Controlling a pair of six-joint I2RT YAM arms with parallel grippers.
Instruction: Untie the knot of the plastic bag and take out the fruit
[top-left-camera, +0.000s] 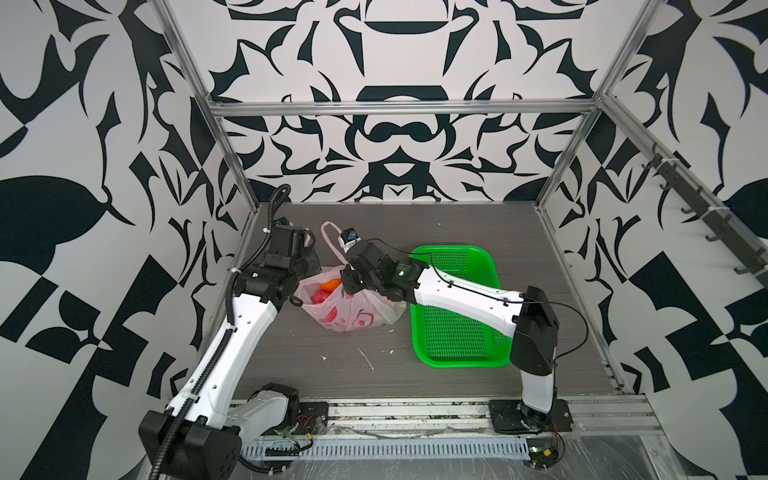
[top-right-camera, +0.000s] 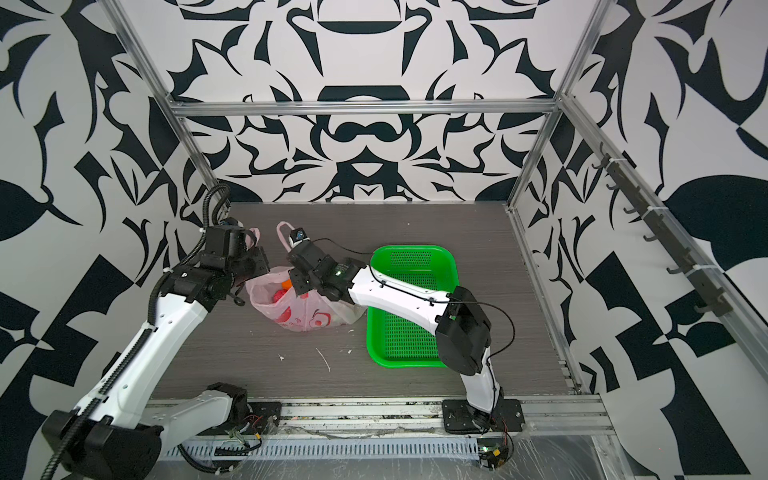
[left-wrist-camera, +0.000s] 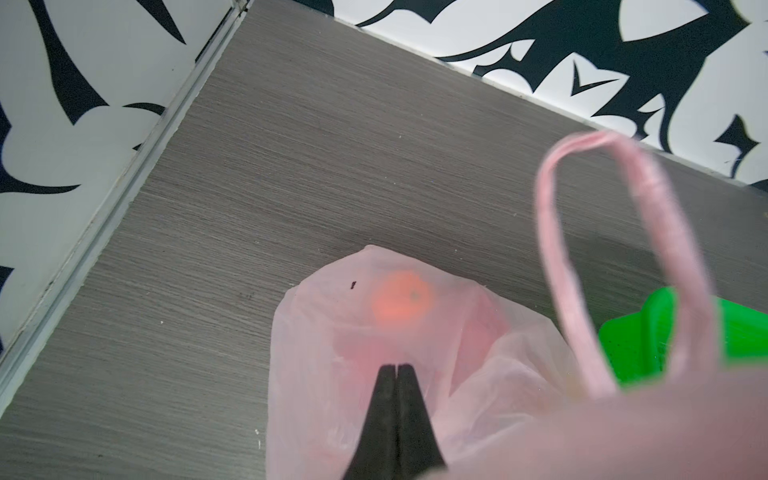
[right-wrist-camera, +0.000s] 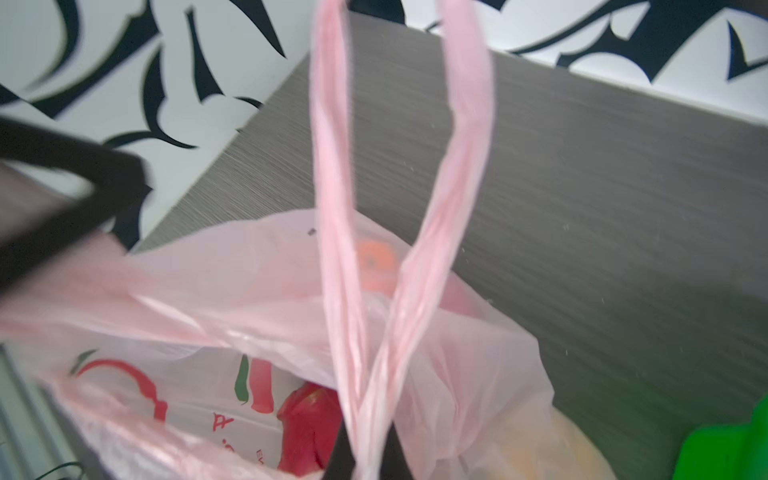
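Observation:
The pink plastic bag (top-left-camera: 353, 318) (top-right-camera: 307, 318) stands mid-table with its mouth pulled open. Inside show an orange (top-left-camera: 330, 284) (left-wrist-camera: 401, 303) (right-wrist-camera: 374, 262) and red fruit (top-left-camera: 321, 296) (right-wrist-camera: 307, 424). My left gripper (left-wrist-camera: 397, 368) (top-left-camera: 309, 269) is shut at the bag's left rim, and pink film stretches from it. On the bag's right side my right gripper (right-wrist-camera: 365, 461) (top-left-camera: 348, 286) is shut on the base of a loop handle (top-left-camera: 328, 232) (right-wrist-camera: 332, 145) that stands up. The two handles hang apart. The knot is not in view.
A green perforated basket (top-left-camera: 457, 365) (top-right-camera: 407, 363) (left-wrist-camera: 648, 332) lies right of the bag, under my right forearm. Small white scraps (top-left-camera: 368, 359) lie on the grey table in front of the bag. Patterned walls and aluminium posts close in the back and sides.

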